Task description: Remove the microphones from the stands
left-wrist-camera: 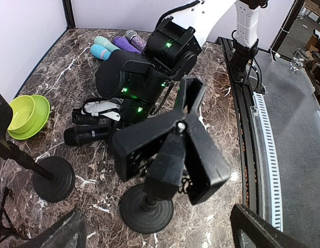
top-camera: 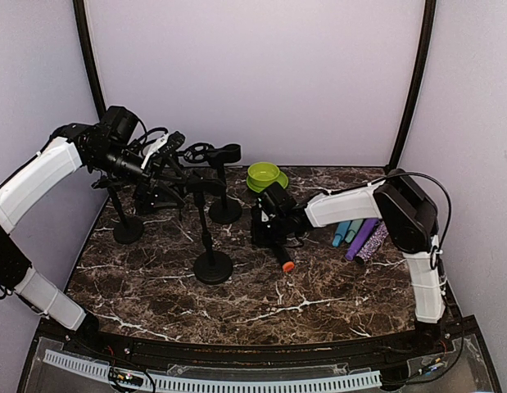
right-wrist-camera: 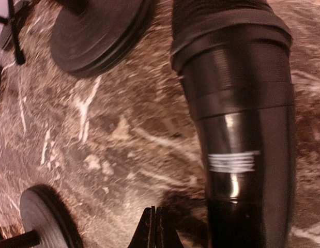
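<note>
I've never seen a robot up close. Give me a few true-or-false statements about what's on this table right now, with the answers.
1. A green bowl sits near the back of the marble table. True.
2. The black microphone is clipped into a stand. False: it lies flat on the table.
3. The right arm's fingers are spread wide. False: they are shut together, with the microphone beside them, not between them.
4. The stand clip close to the left wrist camera holds nothing. True.
</note>
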Controlling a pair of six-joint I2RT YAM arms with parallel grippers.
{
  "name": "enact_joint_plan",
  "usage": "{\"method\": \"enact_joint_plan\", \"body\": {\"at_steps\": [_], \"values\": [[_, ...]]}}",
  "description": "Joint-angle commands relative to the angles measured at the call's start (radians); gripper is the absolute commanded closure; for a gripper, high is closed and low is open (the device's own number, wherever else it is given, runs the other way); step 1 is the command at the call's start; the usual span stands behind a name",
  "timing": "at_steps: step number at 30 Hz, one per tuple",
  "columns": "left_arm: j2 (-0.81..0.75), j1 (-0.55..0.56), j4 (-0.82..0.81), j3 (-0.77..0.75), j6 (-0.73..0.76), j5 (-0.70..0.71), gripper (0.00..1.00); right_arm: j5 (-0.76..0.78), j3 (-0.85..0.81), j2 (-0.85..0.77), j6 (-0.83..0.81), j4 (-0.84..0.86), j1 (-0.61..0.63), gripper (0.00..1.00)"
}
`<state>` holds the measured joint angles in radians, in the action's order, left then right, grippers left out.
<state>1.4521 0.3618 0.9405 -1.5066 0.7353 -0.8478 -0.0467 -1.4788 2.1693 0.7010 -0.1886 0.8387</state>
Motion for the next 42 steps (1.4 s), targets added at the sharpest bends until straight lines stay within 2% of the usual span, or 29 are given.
{"method": "enact_joint_plan", "body": {"at_steps": [1, 5, 8, 16, 19, 23, 27, 28, 29, 34, 42], "values": [[-0.010, -0.008, 0.015, -0.030, -0.012, -0.013, 0.01, 0.100, 0.019, -0.046, 0.045, -0.020, -0.022, 0.98], [-0.003, -0.008, 0.014, -0.033, -0.016, -0.020, 0.01, 0.118, 0.126, -0.151, 0.038, 0.083, -0.025, 0.95], [0.001, -0.008, 0.013, -0.035, -0.018, -0.021, 0.01, 0.117, 0.205, -0.253, -0.015, 0.216, -0.006, 0.86], [0.002, -0.009, 0.011, -0.024, -0.020, -0.019, 0.01, 0.094, 0.306, -0.382, -0.219, 0.394, 0.099, 0.61], [-0.004, -0.008, 0.003, -0.018, -0.024, -0.025, 0.01, 0.113, 0.432, -0.434, -0.293, 0.575, 0.154, 0.52], [-0.004, -0.008, 0.001, -0.011, -0.023, -0.018, 0.01, 0.113, 0.526, -0.469, -0.293, 0.708, 0.213, 0.52], [0.000, -0.009, 0.000, -0.012, -0.023, -0.018, 0.01, 0.113, 0.519, -0.459, -0.293, 0.710, 0.270, 0.52], [0.002, -0.008, -0.001, -0.012, -0.026, -0.021, 0.01, 0.174, 0.511, -0.451, -0.430, 0.712, 0.286, 0.33], [0.003, -0.008, -0.003, -0.012, -0.028, -0.023, 0.01, 0.193, 0.494, -0.440, -0.452, 0.710, 0.299, 0.30], [0.002, -0.008, -0.002, -0.013, -0.033, -0.021, 0.01, 0.240, 0.404, -0.364, -0.488, 0.693, 0.348, 0.27], [-0.011, -0.011, 0.008, -0.014, -0.028, -0.007, 0.01, 0.241, 0.272, -0.261, -0.490, 0.662, 0.358, 0.28]]}}
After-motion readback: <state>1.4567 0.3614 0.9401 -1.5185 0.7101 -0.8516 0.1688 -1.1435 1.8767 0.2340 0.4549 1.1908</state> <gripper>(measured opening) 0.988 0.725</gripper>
